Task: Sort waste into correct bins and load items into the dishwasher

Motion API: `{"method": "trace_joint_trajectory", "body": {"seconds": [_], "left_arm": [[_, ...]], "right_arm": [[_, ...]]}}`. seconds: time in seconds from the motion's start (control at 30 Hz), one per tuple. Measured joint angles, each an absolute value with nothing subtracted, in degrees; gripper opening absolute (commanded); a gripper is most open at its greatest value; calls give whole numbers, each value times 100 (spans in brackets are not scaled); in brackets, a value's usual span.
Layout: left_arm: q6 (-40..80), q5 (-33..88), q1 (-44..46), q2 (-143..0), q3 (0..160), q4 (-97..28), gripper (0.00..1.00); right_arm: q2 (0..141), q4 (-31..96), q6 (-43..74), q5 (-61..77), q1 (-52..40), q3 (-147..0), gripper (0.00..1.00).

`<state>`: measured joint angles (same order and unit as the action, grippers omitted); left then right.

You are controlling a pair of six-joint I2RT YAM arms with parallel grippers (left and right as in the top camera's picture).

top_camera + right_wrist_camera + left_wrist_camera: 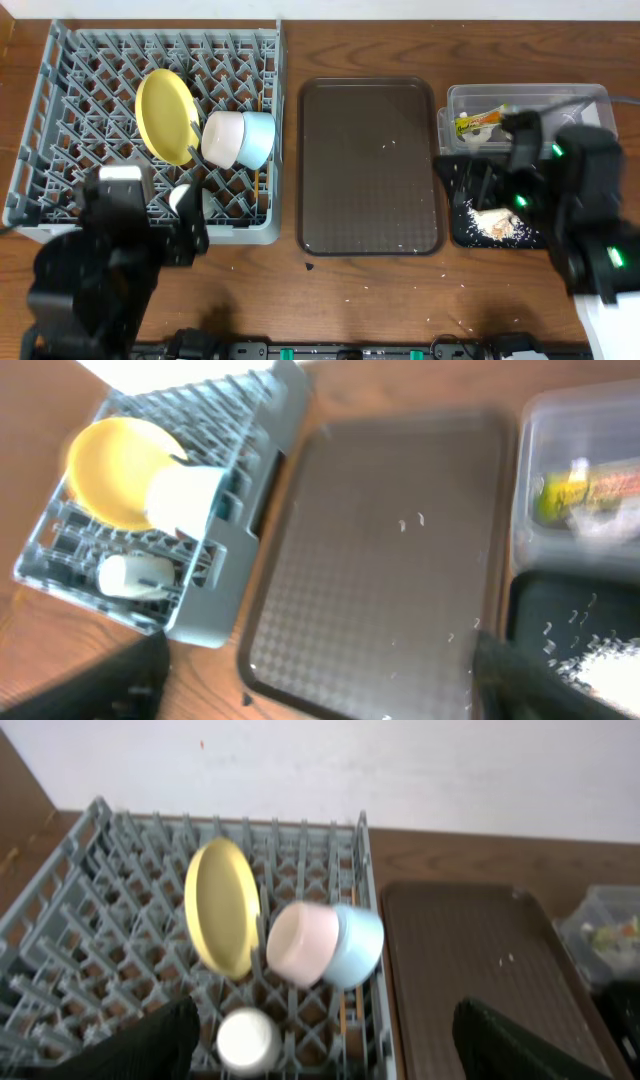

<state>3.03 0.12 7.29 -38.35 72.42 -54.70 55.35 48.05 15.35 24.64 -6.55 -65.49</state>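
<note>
The grey dishwasher rack holds the yellow plate on edge, the white bowl nested against the light blue bowl, the small white cup and a chopstick. My left gripper is open above the rack's front. The cup stands between its fingers, nearer the left one, touching neither. The wrapper lies in the clear box. Rice scraps lie in the black tray. My right gripper is open and empty over the brown tray's front part.
The brown serving tray lies between the rack and the bins, with a few pale crumbs on it. A dark crumb sits on the wooden table before it. Both arms fill the front corners of the table.
</note>
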Motion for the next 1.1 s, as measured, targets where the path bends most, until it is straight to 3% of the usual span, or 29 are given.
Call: {"method": "trace_joint_trajectory", "body": {"seconds": [0.23, 0.67, 0.77, 0.87, 1.0, 1.1], "left_arm": [[301, 14, 729, -3616, 7242, -5658, 88], [303, 32, 729, -3621, 7242, -5660, 89], [303, 32, 729, -3621, 7242, -5660, 89], [303, 34, 729, -3621, 7242, -5660, 89], [303, 36, 729, -3623, 7242, -5664, 89], [303, 54, 729, -3621, 7242, -5664, 89]], "right_arm": [[4534, 5017, 1431, 2534, -694, -6563, 99], [4386, 5876, 1087, 1999, -694, -6560, 99], [4370, 5389, 569, 1811, -694, -6508, 99], [4213, 4073, -139, 1728, -694, -6047, 99], [3721, 2047, -672, 1684, -694, -4668, 99], [3208, 1278, -871, 1833, -690, -3439, 99]]}}
